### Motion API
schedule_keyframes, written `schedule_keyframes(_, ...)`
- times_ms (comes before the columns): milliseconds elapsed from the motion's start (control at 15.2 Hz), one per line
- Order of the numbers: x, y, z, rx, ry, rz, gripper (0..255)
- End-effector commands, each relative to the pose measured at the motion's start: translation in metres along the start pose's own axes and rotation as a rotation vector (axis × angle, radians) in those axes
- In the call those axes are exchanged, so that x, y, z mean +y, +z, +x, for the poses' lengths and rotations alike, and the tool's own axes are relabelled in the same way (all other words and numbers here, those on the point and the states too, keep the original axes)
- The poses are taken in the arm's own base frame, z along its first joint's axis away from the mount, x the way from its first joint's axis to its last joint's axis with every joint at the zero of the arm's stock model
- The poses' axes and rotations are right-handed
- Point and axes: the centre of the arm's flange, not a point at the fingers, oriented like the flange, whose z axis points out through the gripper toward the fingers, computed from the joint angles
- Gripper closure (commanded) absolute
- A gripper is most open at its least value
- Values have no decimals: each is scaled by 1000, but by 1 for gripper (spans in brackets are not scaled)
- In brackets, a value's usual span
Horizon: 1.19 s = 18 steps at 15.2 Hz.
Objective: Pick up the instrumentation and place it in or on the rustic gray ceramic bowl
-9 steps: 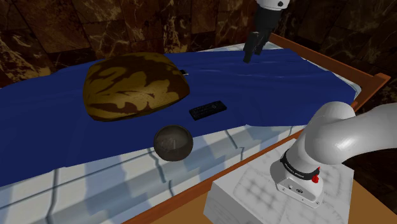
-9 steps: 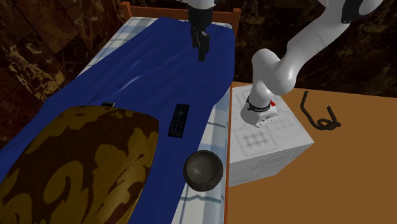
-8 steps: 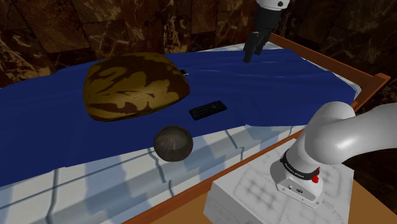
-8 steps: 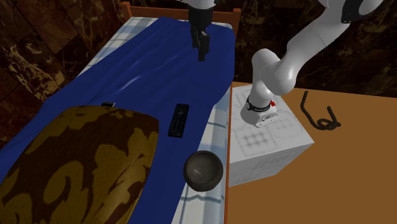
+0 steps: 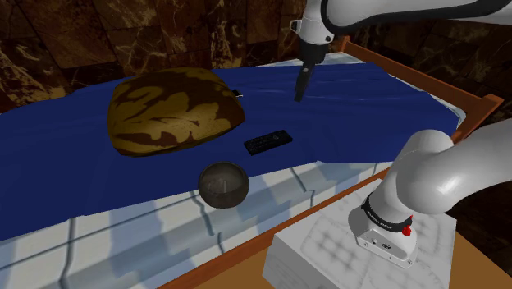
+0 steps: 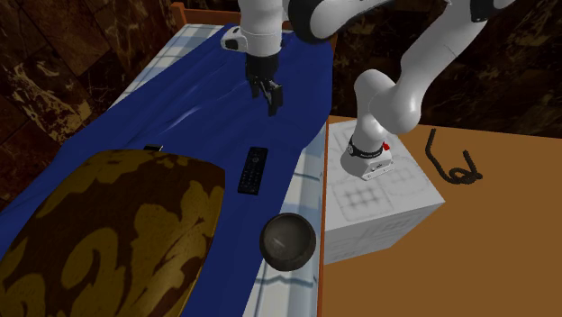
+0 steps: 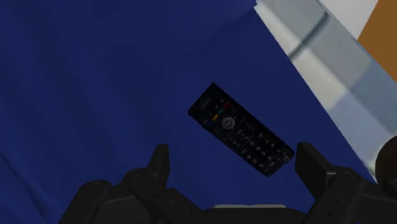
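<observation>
Your pincer (image 7: 235, 159) hung released, well apart from the remote (image 7: 242, 129) (untouched on the bed (image 5: 369, 90)); you had grasped nothing, and the bowl (image 5: 223, 184) near the remote sat empty.

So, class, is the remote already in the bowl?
No, the remote lies flat on the blue sheet, apart from the bowl.
</observation>
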Motion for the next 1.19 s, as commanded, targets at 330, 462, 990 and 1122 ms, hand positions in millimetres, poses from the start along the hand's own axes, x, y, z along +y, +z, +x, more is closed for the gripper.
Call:
schedule_keyframes(330, -20, 80, 46, -31, -335, -6, 0)
schedule_keyframes(462, -27, 103, 58, -40, -429, -8, 0)
schedule_keyframes(990, -51, 173, 84, -64, -670, -12, 0)
schedule_keyframes(1122, -51, 183, 83, -64, -670, -12, 0)
